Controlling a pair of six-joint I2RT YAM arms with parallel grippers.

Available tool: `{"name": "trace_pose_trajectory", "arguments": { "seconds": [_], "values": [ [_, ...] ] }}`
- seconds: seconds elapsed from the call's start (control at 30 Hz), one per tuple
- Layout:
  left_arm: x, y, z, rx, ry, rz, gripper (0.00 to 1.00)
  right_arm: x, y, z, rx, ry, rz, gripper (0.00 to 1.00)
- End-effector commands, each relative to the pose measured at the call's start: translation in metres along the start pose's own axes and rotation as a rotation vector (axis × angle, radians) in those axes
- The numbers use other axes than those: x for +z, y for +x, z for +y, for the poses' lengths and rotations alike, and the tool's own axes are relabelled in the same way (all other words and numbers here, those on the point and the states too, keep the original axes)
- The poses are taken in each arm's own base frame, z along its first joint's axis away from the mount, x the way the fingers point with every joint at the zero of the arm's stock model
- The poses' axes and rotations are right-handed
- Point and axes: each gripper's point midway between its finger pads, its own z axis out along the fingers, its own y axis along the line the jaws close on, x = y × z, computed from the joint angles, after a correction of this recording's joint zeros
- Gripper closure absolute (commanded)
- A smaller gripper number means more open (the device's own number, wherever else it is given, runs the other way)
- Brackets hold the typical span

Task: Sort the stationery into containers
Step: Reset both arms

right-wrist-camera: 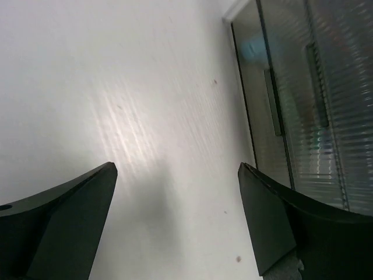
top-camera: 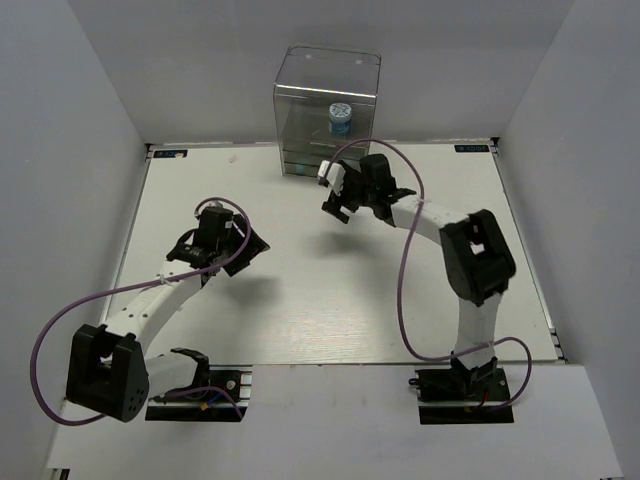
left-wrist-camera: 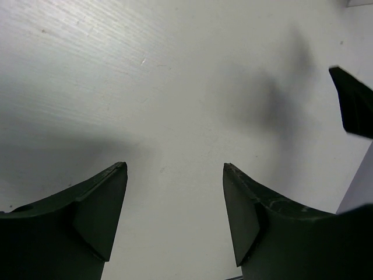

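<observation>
Right pincer (right-wrist-camera: 178,169) spread wide, empty, low over worktop (top-camera: 300,300), just beside clear box unit (top-camera: 300,90). Left pincer (left-wrist-camera: 175,166) spread too, nothing between jaws. Round blue-white pot (top-camera: 341,118) sits inside box, above drawer stack (top-camera: 298,158). No pens or markers visible. Should you lift pot: likely light, rigid, smooth-sided. Pinch across body, gently. Slip risk.

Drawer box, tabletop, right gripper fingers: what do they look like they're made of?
Drawer box: clear plastic by the look, glossy; the blue-white pot shows through its wall, lower drawers tint grey.
Tabletop: white smooth board, maybe laminate or paint; semi-matte, soft streaked glare in the right wrist view.
Right gripper fingers: black, matte, probably moulded or printed plastic; edges slightly rough.
</observation>
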Motion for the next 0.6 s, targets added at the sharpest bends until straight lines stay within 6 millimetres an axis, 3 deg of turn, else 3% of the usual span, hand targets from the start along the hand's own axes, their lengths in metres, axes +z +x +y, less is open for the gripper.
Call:
{"name": "trace_pose_trajectory", "arguments": {
  "seconds": [0.0, 0.03, 0.13, 0.3, 0.37, 0.43, 0.5, 0.53, 0.57],
  "values": [
    [-0.008, -0.014, -0.024, 0.025, 0.121, -0.061, 0.23, -0.039, -0.058, 0.017, 0.158, -0.093, -0.169, 0.10],
    [-0.009, -0.014, -0.033, 0.046, 0.156, -0.066, 0.22, -0.058, -0.069, 0.010, 0.174, -0.075, -0.188, 0.10],
    [-0.013, -0.019, -0.044, 0.090, 0.214, -0.087, 0.19, -0.083, -0.081, 0.006, 0.267, -0.046, -0.189, 0.10],
    [-0.029, -0.036, -0.066, 0.184, 0.309, -0.172, 0.11, -0.110, -0.073, 0.003, 0.480, 0.045, -0.084, 0.10],
    [-0.040, -0.040, -0.076, 0.234, 0.361, -0.205, 0.01, -0.119, -0.068, 0.001, 0.528, 0.094, -0.052, 0.10],
    [-0.048, -0.043, -0.081, 0.257, 0.404, -0.238, 0.01, -0.127, -0.058, 0.004, 0.534, 0.124, -0.034, 0.10],
    [-0.059, -0.044, -0.087, 0.280, 0.457, -0.269, 0.01, -0.143, -0.075, -0.008, 0.504, 0.185, -0.109, 0.10],
    [-0.062, -0.045, -0.088, 0.292, 0.468, -0.285, 0.01, -0.142, -0.058, 0.000, 0.524, 0.204, -0.075, 0.10],
    [-0.066, -0.042, -0.087, 0.308, 0.488, -0.295, 0.01, -0.150, -0.066, -0.004, 0.515, 0.228, -0.103, 0.10]
  ]
}}
